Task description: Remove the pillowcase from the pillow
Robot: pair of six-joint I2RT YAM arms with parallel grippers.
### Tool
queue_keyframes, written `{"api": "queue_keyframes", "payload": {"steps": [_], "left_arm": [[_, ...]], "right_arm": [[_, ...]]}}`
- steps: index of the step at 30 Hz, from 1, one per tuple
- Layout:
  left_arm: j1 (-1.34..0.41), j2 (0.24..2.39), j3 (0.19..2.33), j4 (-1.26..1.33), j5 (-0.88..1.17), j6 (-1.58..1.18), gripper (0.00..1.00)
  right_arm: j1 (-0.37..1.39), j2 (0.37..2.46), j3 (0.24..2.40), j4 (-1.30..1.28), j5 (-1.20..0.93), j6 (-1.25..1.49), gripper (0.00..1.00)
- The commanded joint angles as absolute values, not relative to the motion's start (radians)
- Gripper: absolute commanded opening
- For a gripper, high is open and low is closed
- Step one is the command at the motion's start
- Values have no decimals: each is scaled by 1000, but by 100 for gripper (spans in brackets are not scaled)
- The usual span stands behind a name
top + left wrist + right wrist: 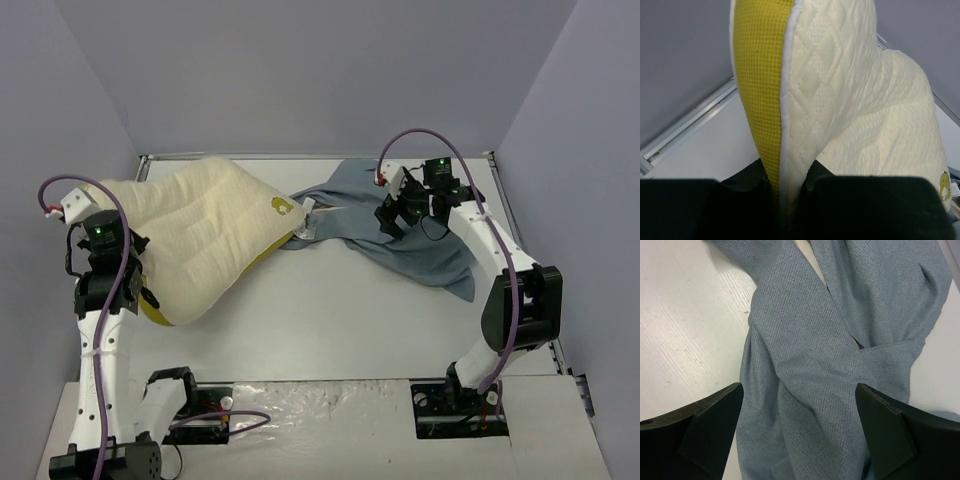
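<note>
Jaws of the right pincer (799, 405) are spread wide above the grey-blue, inside-out cloth pillowcase (430, 255), which lies at the right of the white table (330, 330), and nothing is held between them. The left pincer (782, 200) is clamped on the yellow mesh edge of the plump cream quilted pillow (200, 235) at the left. The pillowcase is judged all but free, one end lying against the pillow's marked corner. The pillow is best held firm while the cloth is regripped near that end and drawn rightward until both are well apart.
</note>
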State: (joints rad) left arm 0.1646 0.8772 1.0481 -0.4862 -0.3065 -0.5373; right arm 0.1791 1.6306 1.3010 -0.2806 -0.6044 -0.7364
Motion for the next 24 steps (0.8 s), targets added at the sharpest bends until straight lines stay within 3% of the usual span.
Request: {"api": "queue_keyframes", "payload": {"steps": [1,8,12,14,17,18,20,21,23,24], "left_arm": [[160,861,1034,-472,-241,-704,2],[160,833,968,-515,-233,-790,2],[161,801,956,-545,-256,-813,2],[161,790,945,-552,-244,-833,2],[161,784,927,-555,-229,-851,2],[161,776,911,-555,-224,-856,2],[160,767,893,-563,-219,-864,2],[160,756,875,-564,-222,-870,2],[160,744,856,-565,-241,-876,2],[160,744,856,-565,-241,-876,2]], "right_arm": [[213,1557,1341,-353,-574,-865,91],[402,1827,1350,-226,-236,-853,98],[411,1956,1410,-121,-140,-776,97],[410,2012,1436,-68,-73,-737,91],[402,2068,1485,-52,-32,-694,72],[396,2075,1492,-52,-29,-683,57],[380,2076,1494,-58,-34,-666,41],[373,2066,1488,-58,-46,-660,20],[333,2019,1468,-60,-92,-635,0],[313,1996,1462,-60,-92,-624,0]]}}
